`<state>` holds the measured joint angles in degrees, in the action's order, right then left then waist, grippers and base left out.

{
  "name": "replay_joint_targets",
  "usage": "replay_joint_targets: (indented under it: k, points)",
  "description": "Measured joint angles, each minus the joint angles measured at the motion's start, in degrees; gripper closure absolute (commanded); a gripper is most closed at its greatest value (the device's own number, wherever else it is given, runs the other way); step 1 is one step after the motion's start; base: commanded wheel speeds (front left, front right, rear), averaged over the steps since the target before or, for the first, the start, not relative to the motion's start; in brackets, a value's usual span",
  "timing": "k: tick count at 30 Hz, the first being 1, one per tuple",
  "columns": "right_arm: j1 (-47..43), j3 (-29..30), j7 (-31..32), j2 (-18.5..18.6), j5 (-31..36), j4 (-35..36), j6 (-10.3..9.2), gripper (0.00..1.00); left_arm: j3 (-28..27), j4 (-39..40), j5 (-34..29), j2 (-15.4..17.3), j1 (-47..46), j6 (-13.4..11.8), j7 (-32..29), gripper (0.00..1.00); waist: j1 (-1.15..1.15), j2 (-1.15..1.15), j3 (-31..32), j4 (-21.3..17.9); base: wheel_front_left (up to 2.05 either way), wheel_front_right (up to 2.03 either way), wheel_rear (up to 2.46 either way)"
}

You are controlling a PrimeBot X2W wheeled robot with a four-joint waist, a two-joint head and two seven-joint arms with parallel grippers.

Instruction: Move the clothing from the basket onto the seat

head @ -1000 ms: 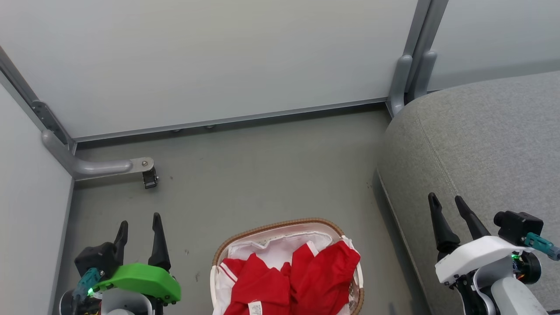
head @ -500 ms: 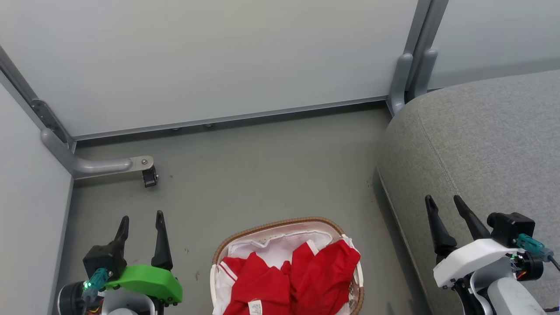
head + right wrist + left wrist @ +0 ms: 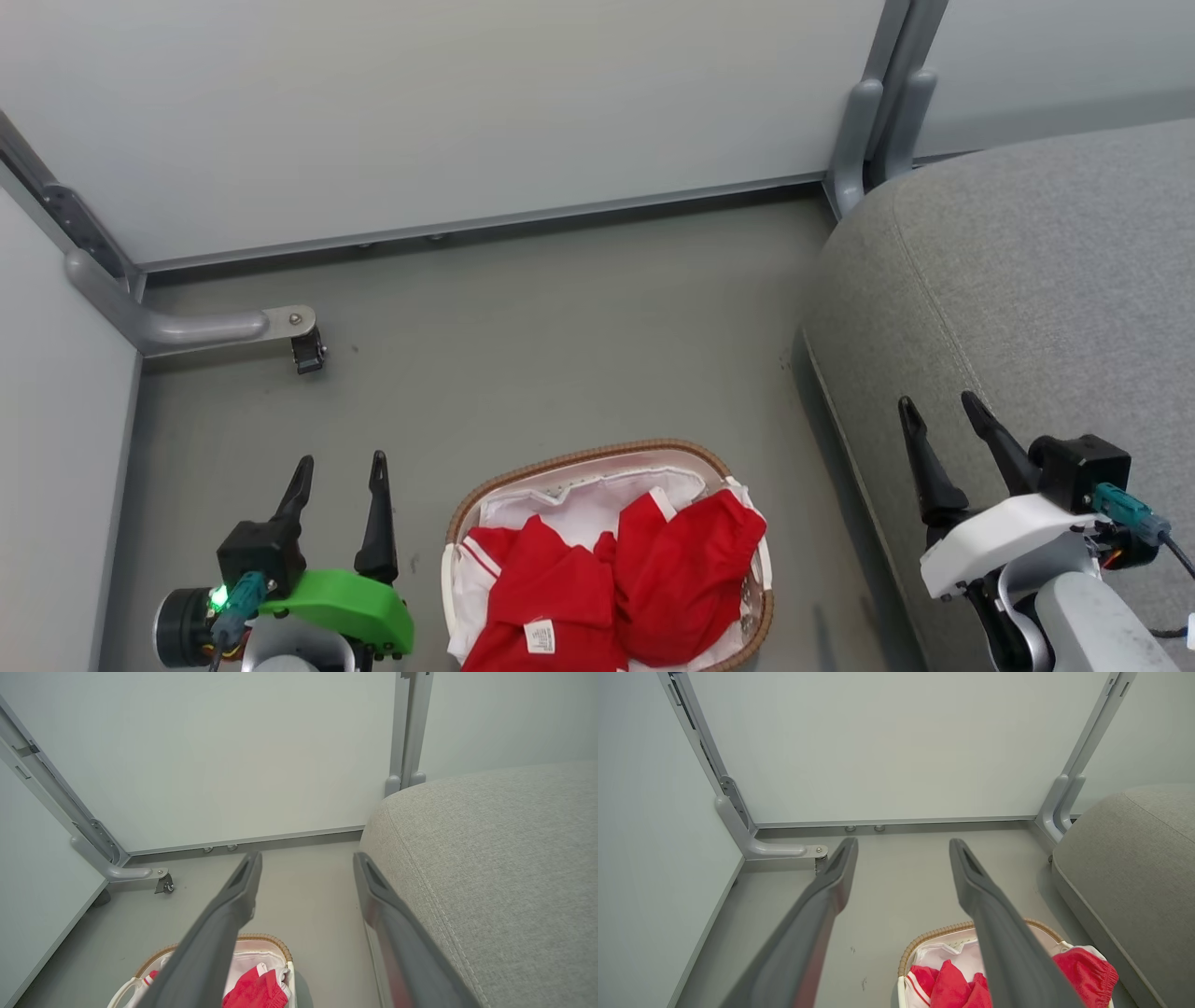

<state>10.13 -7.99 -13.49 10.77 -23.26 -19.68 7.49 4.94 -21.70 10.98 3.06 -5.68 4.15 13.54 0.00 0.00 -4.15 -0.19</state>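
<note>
Red clothing (image 3: 644,579) with white trim lies heaped in the oval basket (image 3: 597,455) on the floor, over a white liner. The left wrist view catches the clothing (image 3: 952,987) and the basket (image 3: 924,938) at its lower right; the right wrist view has the clothing (image 3: 254,991) low in the middle. The grey seat (image 3: 1036,280) rises to the right of the basket. My left gripper (image 3: 338,461) hangs open to the left of the basket, holding nothing. Over the seat's front edge my right gripper (image 3: 935,403) stands open, holding nothing.
Pale partition panels (image 3: 448,112) close off the back and left. A grey metal foot with a small caster (image 3: 306,353) juts onto the floor at back left. Two grey posts (image 3: 868,140) stand by the seat's far corner. Bare grey floor (image 3: 560,345) lies beyond the basket.
The whole head picture has shifted, so the camera has moved. In it my left gripper now sits further right, nearer the basket. Both grippers stay open.
</note>
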Motion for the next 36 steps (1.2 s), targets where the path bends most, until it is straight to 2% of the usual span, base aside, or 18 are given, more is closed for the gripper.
replay_joint_targets:
  k: [9,15,31,36]
  points:
    - [4.74,-1.77,-0.98,0.90,1.40,2.23,0.00,0.00,4.88,-6.88,-0.37,-0.18,-5.47,1.81,0.86,0.00,0.00,0.00,-6.27,-1.53,0.00,0.00,0.00]
    - [9.11,-3.28,-1.52,1.40,1.79,4.63,0.01,0.00,8.66,-13.90,-0.54,-0.31,-11.33,1.89,1.53,0.00,0.00,0.00,-11.92,-3.35,0.00,0.00,0.00]
    - [16.49,-6.78,-1.54,-0.60,0.12,9.88,0.01,0.00,13.19,-43.41,0.60,-0.41,-26.84,0.34,0.93,0.00,0.01,0.00,-27.37,-10.77,0.00,0.00,0.00]
    - [16.95,-7.64,-1.59,-1.43,-0.46,9.72,0.01,0.00,14.79,-48.74,-0.11,-0.26,-30.89,0.29,-1.44,0.00,0.01,0.00,-31.56,-13.09,0.00,0.00,0.00]
